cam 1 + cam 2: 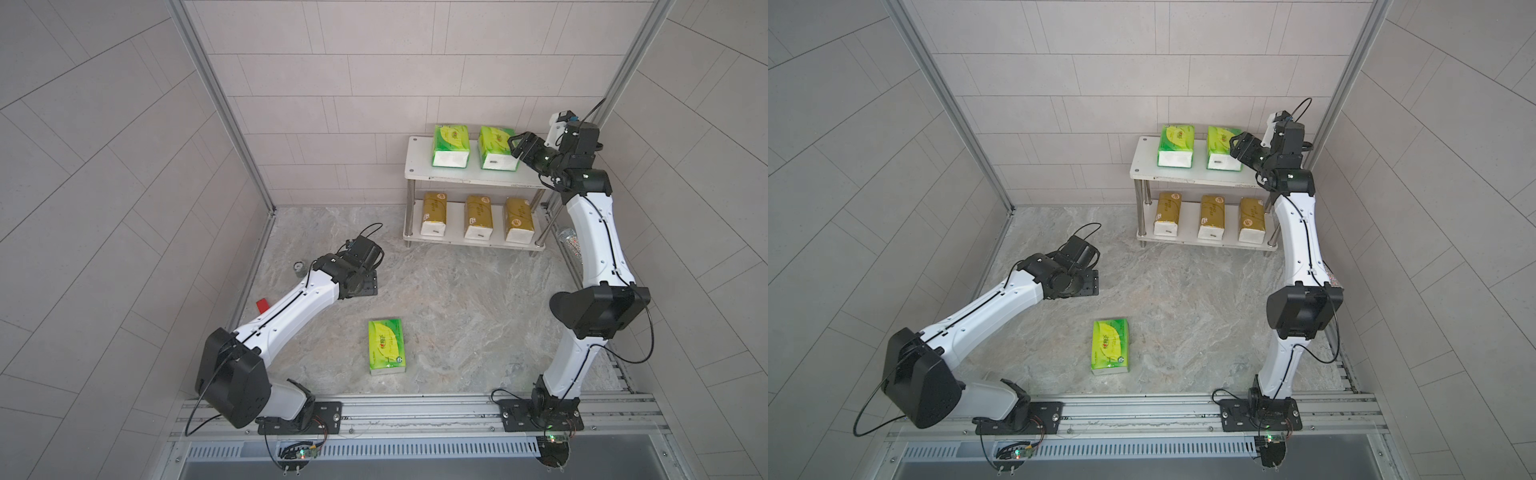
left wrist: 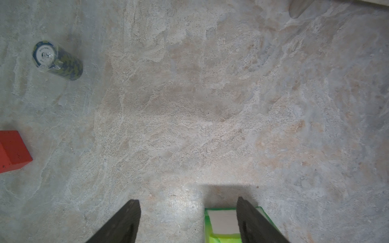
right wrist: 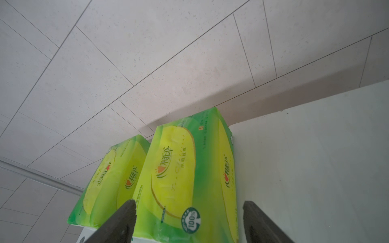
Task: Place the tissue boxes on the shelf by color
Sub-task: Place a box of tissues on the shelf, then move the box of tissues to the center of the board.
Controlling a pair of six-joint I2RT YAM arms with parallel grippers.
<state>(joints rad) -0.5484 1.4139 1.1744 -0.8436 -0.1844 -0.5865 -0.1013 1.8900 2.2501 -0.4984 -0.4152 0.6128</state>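
The shelf [image 1: 419, 166] [image 1: 1144, 166] stands at the back right. Two green tissue boxes [image 1: 451, 145] [image 1: 496, 147] stand on its top board. Three gold ones [image 1: 434, 212] [image 1: 478, 216] [image 1: 518, 218] fill the lower board. A further green box [image 1: 386, 346] [image 1: 1110, 345] lies flat on the table near the front. My right gripper [image 1: 515, 145] [image 3: 189, 203] is open, its fingers straddling the right-hand green box [image 3: 185, 168], with a gap on one side. My left gripper [image 1: 365, 284] [image 2: 188, 199] hangs open over bare table, the floor box's white end [image 2: 223, 225] just behind one finger.
A small patterned can [image 1: 299, 269] [image 2: 56, 60] and a red block [image 1: 262, 305] [image 2: 12, 149] lie at the table's left edge. Tiled walls close in the back and sides. A metal rail [image 1: 415, 411] with both arm bases runs along the front.
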